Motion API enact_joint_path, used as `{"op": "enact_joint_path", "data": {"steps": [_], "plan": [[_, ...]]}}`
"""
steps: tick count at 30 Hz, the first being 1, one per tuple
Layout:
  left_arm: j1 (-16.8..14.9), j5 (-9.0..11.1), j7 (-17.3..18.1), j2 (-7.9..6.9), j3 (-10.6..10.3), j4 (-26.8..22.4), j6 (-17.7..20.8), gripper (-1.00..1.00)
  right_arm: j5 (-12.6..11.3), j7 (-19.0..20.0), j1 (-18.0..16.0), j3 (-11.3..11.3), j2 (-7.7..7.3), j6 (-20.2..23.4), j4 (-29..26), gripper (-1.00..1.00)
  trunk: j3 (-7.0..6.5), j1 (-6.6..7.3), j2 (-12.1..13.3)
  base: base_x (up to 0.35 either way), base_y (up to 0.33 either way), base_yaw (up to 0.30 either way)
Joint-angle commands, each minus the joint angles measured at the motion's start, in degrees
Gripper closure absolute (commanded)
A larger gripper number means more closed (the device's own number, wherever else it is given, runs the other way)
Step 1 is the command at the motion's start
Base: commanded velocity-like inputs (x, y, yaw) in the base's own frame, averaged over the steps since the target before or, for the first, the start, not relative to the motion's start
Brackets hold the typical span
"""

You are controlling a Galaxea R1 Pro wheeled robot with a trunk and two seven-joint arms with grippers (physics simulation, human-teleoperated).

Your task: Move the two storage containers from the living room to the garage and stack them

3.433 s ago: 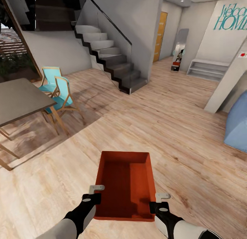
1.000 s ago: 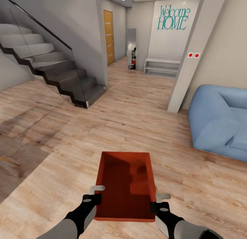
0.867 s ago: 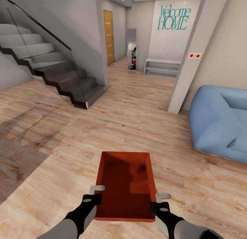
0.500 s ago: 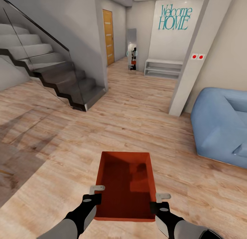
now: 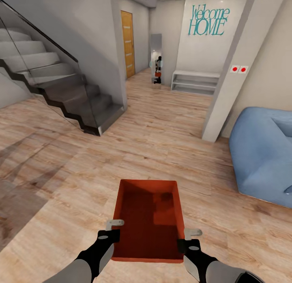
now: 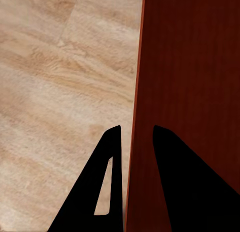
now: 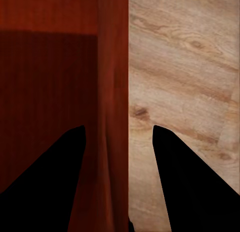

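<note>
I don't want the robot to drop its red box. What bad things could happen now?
1. The storage container is held only by its thin side walls, the left tool pinching one and the right tool the other. A jolt might let a wall slip out.
2. The way ahead runs between the staircase and the white pillar. Steering too wide could bump the container.
3. The blue sofa sits close on the right, so a turn that way might clip it.

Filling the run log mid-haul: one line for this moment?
phase: carrying | load: storage container | left gripper: clamps its left wall | right gripper: clamps its right wall | underfoot: wood-plank floor | ahead: orange door
</note>
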State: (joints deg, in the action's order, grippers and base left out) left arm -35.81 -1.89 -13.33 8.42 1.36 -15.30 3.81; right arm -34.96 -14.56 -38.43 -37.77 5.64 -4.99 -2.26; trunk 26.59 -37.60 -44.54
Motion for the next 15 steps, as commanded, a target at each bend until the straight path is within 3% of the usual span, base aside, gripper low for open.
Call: {"op": "enact_joint_path", "data": {"steps": [1, 15], "plan": [[0.04, -0.22, -0.39, -0.42, 0.09, 0.09, 0.37, 1.0, -0.07, -4.69, -0.07, 0.77, -0.27, -3.53, -0.02, 1.0, 0.06, -0.04, -0.04, 0.324, 0.0, 0.0], [0.04, -0.22, -0.39, -0.42, 0.05, 0.1, 0.32, 1.0, -0.04, -4.69, -0.07, 0.77, -0.27, -3.53, -0.02, 1.0, 0.06, -0.04, -0.04, 0.324, 0.0, 0.0]]}}
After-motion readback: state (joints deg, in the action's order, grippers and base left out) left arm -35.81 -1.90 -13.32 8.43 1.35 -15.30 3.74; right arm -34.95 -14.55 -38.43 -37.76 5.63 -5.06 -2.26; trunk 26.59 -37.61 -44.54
